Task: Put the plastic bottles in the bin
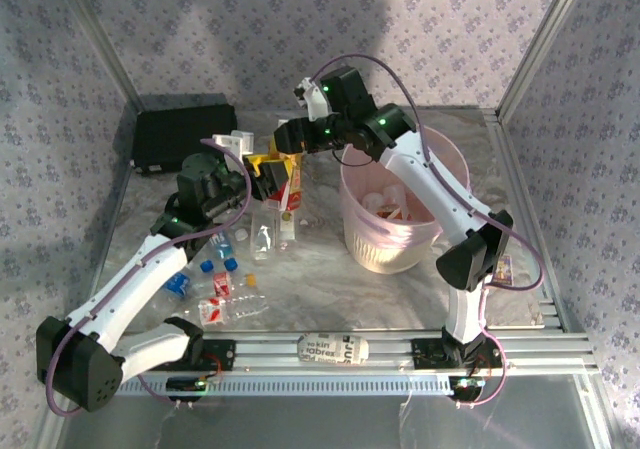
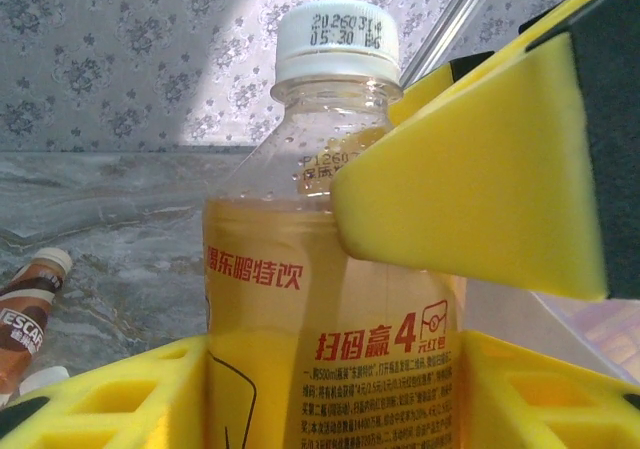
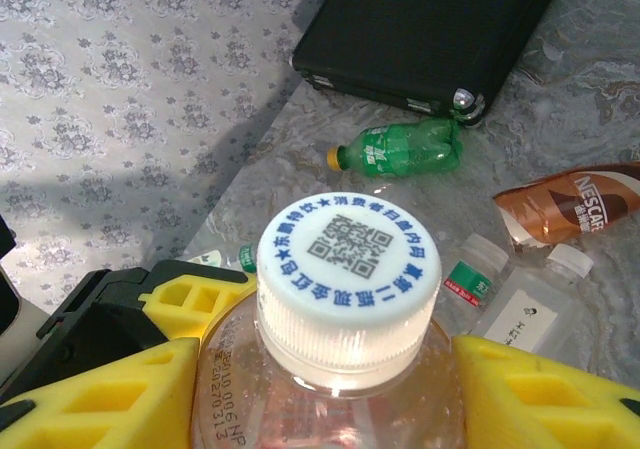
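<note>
One yellow-labelled bottle (image 2: 320,309), white cap, sits left of the bin. You have both grippers on it: left gripper (image 2: 330,399) opening around its body, right gripper (image 3: 330,389) closed on the shoulder under the cap. One pink bin (image 1: 385,251) holds pale bottles, count unclear. Loose on the table: one green bottle (image 3: 400,149), one brown bottle (image 3: 575,204), several clear bottles (image 3: 530,304), one black case (image 3: 420,29).

A flat black rectangular case (image 1: 185,127) lies in the far left corner of the grey marbled tabletop (image 1: 330,289), close to the pale floral-patterned wall (image 1: 200,29). A printed black-and-white strip (image 1: 333,349) rests on the slotted aluminium rail (image 1: 540,344) along the near edge. A small picture card (image 1: 503,267) lies towards the right edge.
</note>
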